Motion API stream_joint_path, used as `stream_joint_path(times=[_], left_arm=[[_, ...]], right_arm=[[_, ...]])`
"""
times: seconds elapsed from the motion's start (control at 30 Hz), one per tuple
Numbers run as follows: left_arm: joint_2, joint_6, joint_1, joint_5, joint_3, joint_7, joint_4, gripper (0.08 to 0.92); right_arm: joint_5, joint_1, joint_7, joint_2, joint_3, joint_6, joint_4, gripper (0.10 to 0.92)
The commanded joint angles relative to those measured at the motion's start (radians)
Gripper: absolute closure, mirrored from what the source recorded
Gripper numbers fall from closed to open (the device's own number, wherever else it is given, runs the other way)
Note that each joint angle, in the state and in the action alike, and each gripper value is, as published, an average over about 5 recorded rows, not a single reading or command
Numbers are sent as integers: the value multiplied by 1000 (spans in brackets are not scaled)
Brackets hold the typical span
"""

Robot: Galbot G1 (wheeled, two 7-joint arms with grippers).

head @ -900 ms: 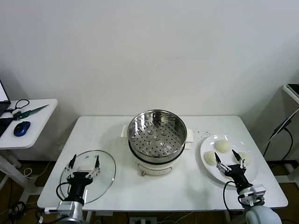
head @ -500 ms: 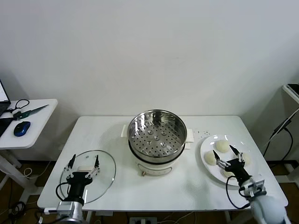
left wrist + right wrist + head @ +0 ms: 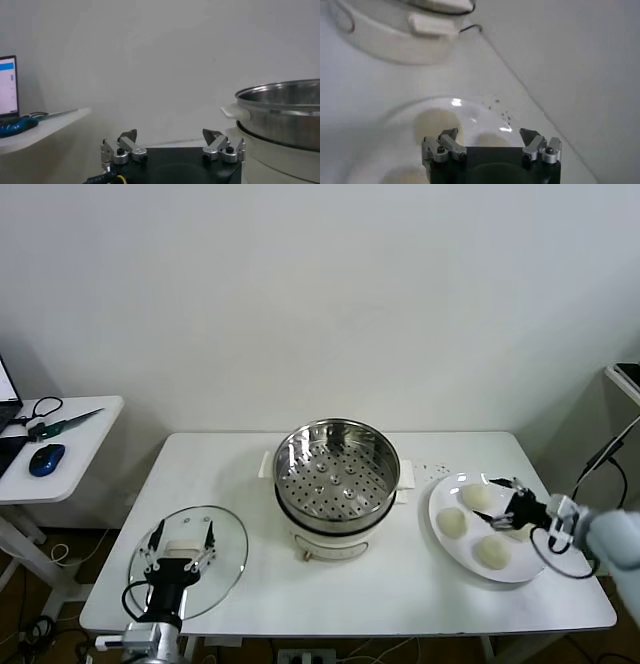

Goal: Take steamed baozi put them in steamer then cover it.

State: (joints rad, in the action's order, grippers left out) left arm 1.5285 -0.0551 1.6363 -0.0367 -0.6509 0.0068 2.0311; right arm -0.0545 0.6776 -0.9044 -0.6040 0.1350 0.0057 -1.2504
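Head view: my right pincer (image 3: 503,502) hangs wide over the baozi (image 3: 477,496) plate (image 3: 446,548); left pincer (image 3: 181,536) waits wide above the cover (image 3: 228,556).

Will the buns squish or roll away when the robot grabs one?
The buns look soft and puffy, so one would probably dent if pinched hard. Their domed tops and flat seats on the plate suggest they will sit still rather than roll. The surface looks smooth, so the open right hand might slip a little.
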Motion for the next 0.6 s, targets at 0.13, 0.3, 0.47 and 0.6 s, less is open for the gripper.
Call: stream_joint_path(times=[0.13, 0.3, 0.47, 0.6], left_arm=[[-10, 18, -8, 19, -7, -10, -14, 177], [-13, 22, -11, 18, -10, -10, -18, 177], [-19, 31, -16, 18, -18, -9, -21, 177], [-20, 43, -28, 17, -21, -12, -27, 177]], right_arm=[[-149, -683, -223, 45, -732, 66, 274, 203], [-211, -735, -226, -64, -811, 82, 366, 203], [-241, -742, -231, -163, -842, 94, 448, 203], [-242, -734, -230, -216, -866, 91, 486, 203]])
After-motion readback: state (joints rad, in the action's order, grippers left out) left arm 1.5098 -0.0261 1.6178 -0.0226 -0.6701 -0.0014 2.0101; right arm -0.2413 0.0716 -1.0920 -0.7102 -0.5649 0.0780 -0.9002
